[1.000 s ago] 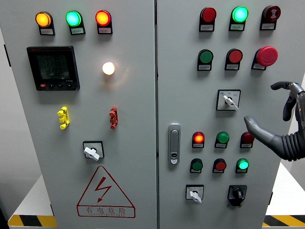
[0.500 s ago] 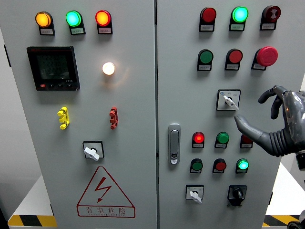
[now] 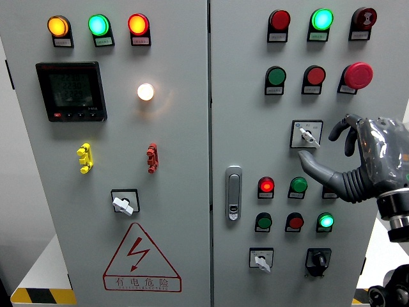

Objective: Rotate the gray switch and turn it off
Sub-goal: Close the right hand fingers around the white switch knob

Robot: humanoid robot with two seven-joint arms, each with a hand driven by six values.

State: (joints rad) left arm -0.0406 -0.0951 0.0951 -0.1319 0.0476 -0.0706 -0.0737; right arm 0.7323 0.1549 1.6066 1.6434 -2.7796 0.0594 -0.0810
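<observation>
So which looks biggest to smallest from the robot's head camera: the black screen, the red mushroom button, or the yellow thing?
1. Black screen, clearly the largest.
2. Red mushroom button.
3. Yellow thing, a bit smaller, though it's close with the button.

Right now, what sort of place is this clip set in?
Probably an industrial electrical room or training rig: a gray metal control cabinet with lit round indicator lamps, a black digital meter and a red triangular shock-hazard sign.

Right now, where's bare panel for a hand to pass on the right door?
Free: the strip between the door handle and the left button column, and the band left of the gray switch. Crowded: the right robot hand fills the space beside the gray switch, covering a button in the lit red lamp row.
</observation>
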